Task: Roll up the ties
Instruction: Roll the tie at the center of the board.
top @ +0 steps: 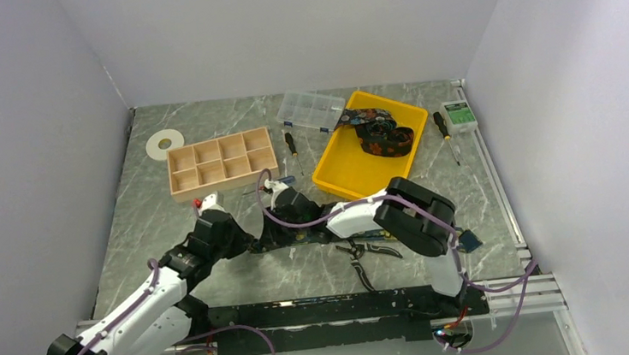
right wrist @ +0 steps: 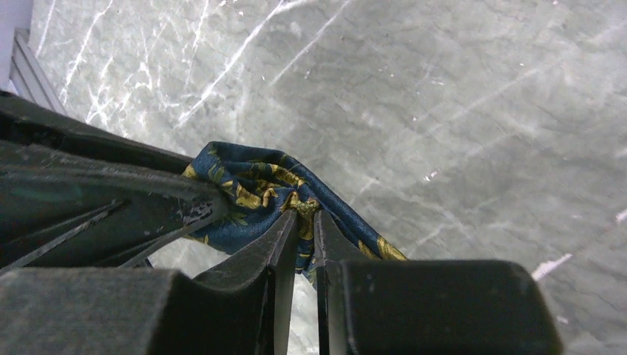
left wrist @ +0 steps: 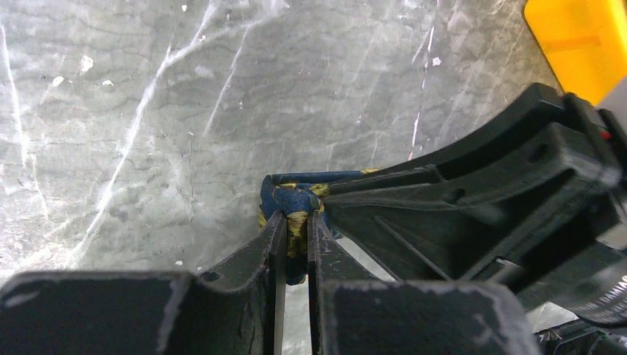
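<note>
- Ties are lying in two spots: the blue tie [right wrist: 244,185] is resting on the marble table [top: 142,210] between the two arms, and the bundled ties [top: 380,130] are sitting loosely heaped in the far part of the yellow tray [top: 341,171].
- The left gripper [left wrist: 296,229] is pinching a bunched fold of the blue tie, with its fingers pressing almost together on the yellow-patterned fabric.
- The right gripper [right wrist: 304,222] is pinching the same bunched end from the opposite side, its fingers likewise nearly meeting on the cloth.
- Both grippers are crowding tip to tip over that fold, each showing as a black mass in the other's wrist view.
- In the top view a dark strip is trailing rightward from the grippers under the right arm; it is possibly the rest of the blue tie, but the arm is hiding too much to tell.
- A wooden compartment box [top: 222,161] is standing left of the yellow tray, well apart from the grippers.
- A clear plastic organiser [top: 312,109] is lying just beside the tray's far left corner.
</note>
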Action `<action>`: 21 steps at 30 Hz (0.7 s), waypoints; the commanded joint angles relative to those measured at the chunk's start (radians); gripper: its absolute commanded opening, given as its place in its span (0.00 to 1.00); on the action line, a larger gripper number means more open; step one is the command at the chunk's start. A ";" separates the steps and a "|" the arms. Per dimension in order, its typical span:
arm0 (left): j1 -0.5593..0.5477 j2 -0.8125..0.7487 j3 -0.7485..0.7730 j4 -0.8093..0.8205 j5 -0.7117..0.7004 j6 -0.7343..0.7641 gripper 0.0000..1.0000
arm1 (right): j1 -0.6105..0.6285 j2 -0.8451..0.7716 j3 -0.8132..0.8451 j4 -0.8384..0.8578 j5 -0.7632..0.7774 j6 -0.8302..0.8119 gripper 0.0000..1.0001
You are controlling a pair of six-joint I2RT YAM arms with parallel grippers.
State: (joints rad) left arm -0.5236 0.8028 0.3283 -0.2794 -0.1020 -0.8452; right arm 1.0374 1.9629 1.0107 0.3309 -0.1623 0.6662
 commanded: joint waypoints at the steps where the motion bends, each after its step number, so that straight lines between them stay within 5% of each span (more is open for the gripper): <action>1: -0.021 -0.008 0.078 -0.036 -0.009 0.045 0.03 | 0.009 0.074 0.025 -0.056 -0.033 0.020 0.16; 8: -0.051 -0.003 0.140 -0.121 -0.125 0.068 0.03 | 0.035 0.125 0.060 -0.045 -0.039 0.041 0.11; 14: -0.140 0.054 0.214 -0.208 -0.279 0.087 0.03 | 0.028 0.071 0.012 -0.036 0.016 0.054 0.24; 21: -0.208 0.108 0.244 -0.241 -0.380 0.080 0.03 | 0.017 -0.037 -0.044 -0.016 0.041 0.047 0.24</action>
State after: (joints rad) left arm -0.7155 0.9016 0.5331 -0.5114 -0.3885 -0.7704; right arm 1.0592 1.9759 1.0042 0.3889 -0.1612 0.7300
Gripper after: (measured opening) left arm 0.165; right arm 0.247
